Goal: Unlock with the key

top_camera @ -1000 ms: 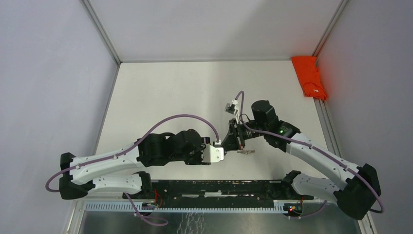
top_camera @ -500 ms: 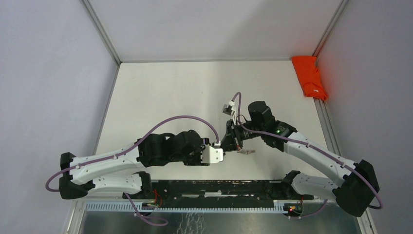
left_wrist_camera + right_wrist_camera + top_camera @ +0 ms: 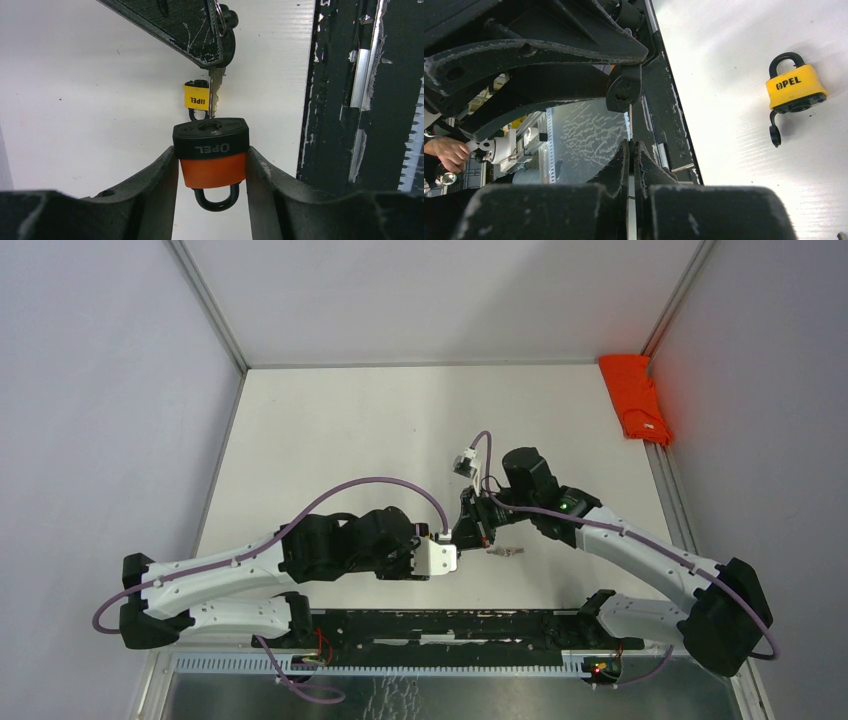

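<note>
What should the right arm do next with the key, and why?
Probably ease the key straight into the orange padlock: the blade tip looks lined up just outside its black keyhole face, and the left gripper grips its sides.

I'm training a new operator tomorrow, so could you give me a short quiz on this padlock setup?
1. Multiple choice: what colour is the body of the padlock between the left jaws? A green, B orange, C blue.
2. True or false: the yellow padlock lies on the table, with no jaws on it.
3. Fill in: the right jaws are shut on the ____.
Key: 1 B, the orange padlock. 2 True. 3 The key.
</note>
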`<state>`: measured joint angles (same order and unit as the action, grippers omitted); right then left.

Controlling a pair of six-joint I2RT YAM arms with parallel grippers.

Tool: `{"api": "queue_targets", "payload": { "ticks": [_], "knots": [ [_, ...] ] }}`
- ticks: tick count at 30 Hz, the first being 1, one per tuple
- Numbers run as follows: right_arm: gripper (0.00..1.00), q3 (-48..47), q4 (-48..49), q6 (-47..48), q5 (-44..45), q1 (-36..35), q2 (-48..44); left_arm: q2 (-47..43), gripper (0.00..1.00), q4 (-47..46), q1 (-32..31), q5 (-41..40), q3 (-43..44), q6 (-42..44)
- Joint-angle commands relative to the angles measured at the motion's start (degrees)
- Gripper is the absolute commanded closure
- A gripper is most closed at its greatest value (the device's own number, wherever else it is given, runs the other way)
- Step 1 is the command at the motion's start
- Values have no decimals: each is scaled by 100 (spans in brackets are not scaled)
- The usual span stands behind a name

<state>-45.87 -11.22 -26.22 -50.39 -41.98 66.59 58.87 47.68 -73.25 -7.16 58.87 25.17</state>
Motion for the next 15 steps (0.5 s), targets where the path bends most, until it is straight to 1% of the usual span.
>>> {"api": "queue_targets", "payload": {
  "ticks": [1, 15],
  "knots": [
    [100, -257, 246, 5, 47, -19, 54, -137, 98, -147, -39, 78, 266, -21],
    [100, -408, 244, -57, 128, -78, 2, -118, 98, -154, -39, 109, 260, -38]
  ]
}}
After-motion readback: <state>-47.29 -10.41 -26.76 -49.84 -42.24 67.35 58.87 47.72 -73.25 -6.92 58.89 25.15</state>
